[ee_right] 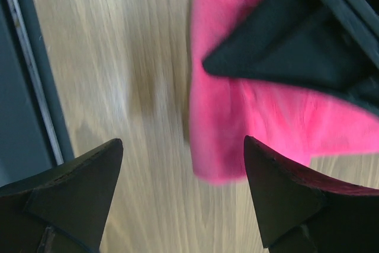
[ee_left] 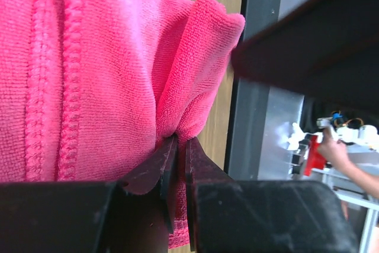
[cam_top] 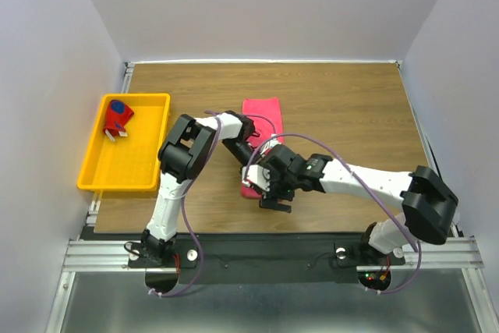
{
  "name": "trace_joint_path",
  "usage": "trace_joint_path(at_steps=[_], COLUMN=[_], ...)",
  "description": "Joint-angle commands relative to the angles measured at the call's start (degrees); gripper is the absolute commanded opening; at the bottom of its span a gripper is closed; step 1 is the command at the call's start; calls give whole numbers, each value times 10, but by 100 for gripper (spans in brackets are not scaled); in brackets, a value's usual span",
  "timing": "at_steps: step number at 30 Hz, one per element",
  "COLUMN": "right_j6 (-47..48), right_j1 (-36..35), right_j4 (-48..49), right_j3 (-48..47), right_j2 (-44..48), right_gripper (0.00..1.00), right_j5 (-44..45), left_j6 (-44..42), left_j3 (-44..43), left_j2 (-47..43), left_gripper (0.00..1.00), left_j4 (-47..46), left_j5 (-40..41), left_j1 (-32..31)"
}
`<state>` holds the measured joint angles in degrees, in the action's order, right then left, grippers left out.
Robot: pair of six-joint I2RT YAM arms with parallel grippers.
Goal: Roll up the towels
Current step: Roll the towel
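The pink-red towel [cam_top: 262, 111] lies lengthwise mid-table, its near end bunched up [cam_top: 249, 188]. My left gripper [cam_top: 251, 158] is shut on a fold at that near end; in the left wrist view the jaws [ee_left: 179, 141] pinch the pink cloth [ee_left: 106, 69]. My right gripper [cam_top: 274, 196] is open just beside the near end. In the right wrist view its fingers [ee_right: 180, 152] straddle bare wood and the towel's corner [ee_right: 237, 140], holding nothing. The patterned red and navy towel [cam_top: 118, 118] sits rolled in the yellow tray [cam_top: 144, 163].
The yellow tray stands at the left side of the wooden table [cam_top: 351, 107]. White walls enclose the table on three sides. A metal rail [cam_top: 273, 253] runs along the near edge. Purple cables loop over both arms.
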<state>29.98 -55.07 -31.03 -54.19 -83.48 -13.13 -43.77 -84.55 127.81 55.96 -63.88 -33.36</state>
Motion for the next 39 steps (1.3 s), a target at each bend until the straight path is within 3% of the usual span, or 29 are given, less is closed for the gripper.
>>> trace_joint_path(at_steps=[1,9,13,14,17,18,19,26,32,37,39], right_j6=[-4,14,15,11,-10,-14,-19,-40,-65,-74,-72], right_j1=[-37,-42,-42,-42,-24,-15,-3,80,124,167,187], right_j4=[91,171,171,171,166,157,154,85,34,-11,-22], right_j3=[4,55,74,78,88,88,87,52,0,-52,-67], right_j2=[-21,-70,-73,-72,-59,-56,-56,-49,-105,-185,-214], right_gripper=[86,77,39,35,15,4,1,0,1,1,1], right_j5=[74,122,104,97,44,5,-14,-201,-336,-435,-464], left_j6=[-19,-34,-45,-47,-49,-48,-47,-33,60,54,11], left_j3=[-15,-21,-23,-22,-8,4,11,62,180,293,348], left_j2=[24,24,17,10,-34,-67,-84,-229,-400,-550,-610], left_gripper=[0,0,0,2,13,21,24,38,46,60,64], left_j4=[-16,-4,-2,-2,-20,-29,-34,-62,-236,-337,-356], left_j5=[81,87,81,76,68,67,64,75,110,185,239], left_j1=[10,17,22,24,28,32,35,83,188,188,148])
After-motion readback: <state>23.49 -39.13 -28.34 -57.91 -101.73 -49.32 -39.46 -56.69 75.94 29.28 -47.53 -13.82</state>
